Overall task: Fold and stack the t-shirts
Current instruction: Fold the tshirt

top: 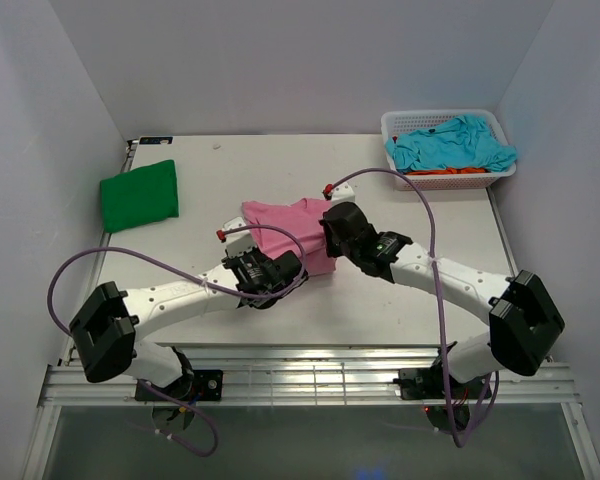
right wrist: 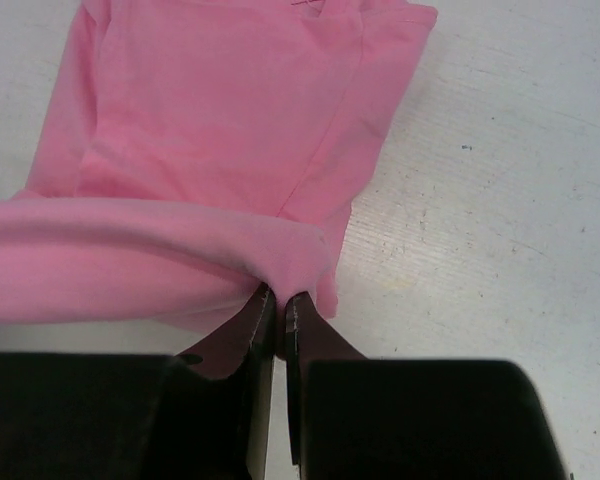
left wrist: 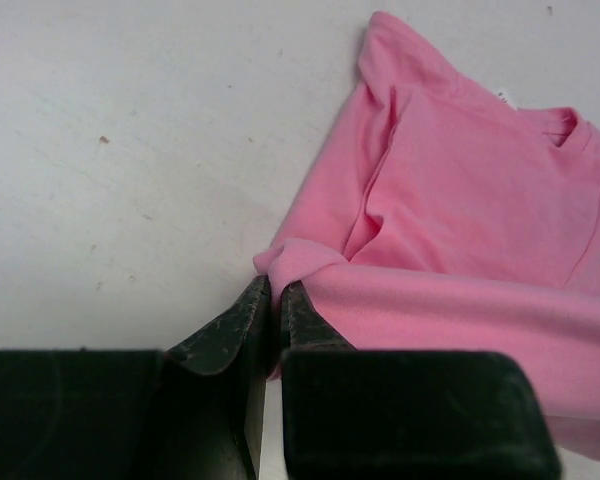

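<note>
Pinching the pink t-shirt (top: 282,228) at its fold: left hand (left wrist: 275,291), right hand (right wrist: 277,297).

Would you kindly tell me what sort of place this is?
Probably a robotics lab cell: plain white panels enclose a table, two arms are bolted at its edge, and a basket holds shirts.

The pink cloth t-shirt (top: 285,228) lies central, the green cloth t-shirt (top: 139,195) left; a white plastic mesh basket (top: 440,115) back-right holds a turquoise cloth t-shirt (top: 450,145), seemingly over orange cloth (top: 450,171).

Table (top: 280,165) holds pink t-shirt (top: 285,225), green t-shirt (top: 138,196), basket (top: 392,124).
</note>
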Tool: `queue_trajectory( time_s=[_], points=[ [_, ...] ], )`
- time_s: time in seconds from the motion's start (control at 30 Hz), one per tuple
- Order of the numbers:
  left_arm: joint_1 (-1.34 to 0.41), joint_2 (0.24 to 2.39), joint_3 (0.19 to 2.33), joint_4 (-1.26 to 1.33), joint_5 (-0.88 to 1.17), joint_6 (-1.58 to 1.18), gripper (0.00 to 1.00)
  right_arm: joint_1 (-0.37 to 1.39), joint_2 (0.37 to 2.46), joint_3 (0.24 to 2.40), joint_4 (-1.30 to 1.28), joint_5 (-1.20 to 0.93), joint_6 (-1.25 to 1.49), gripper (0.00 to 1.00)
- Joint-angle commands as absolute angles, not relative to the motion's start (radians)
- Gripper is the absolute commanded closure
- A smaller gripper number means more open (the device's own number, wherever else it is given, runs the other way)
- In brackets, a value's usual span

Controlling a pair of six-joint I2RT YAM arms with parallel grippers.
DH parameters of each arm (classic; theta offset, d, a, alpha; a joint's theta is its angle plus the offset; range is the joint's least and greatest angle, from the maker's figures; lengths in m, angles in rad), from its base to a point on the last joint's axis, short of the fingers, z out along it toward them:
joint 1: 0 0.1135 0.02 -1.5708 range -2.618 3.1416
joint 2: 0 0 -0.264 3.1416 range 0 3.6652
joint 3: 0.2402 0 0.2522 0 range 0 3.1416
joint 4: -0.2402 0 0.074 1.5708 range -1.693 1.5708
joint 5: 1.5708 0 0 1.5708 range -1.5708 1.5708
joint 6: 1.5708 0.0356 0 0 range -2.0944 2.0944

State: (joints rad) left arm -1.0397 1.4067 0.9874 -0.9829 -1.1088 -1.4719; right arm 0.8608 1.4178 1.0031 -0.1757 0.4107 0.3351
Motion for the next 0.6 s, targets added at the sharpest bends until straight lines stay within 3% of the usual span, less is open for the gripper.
queue_trajectory(
  time_s=[0.0,0.17,0.57],
  points=[
    [-0.983,1.394,0.936,-0.676,-1.169,-1.220,1.00,0.827,1.453,1.063,-0.112,0.411,0.285,0.92],
    [-0.916,1.387,0.868,-0.369,-1.118,-0.937,1.00,0.801,1.491,1.094,-0.098,0.391,0.272,0.92],
    [-0.812,1.387,0.851,-0.046,-1.028,-0.635,1.00,0.741,1.591,1.209,-0.097,0.354,0.238,0.92]
  ],
)
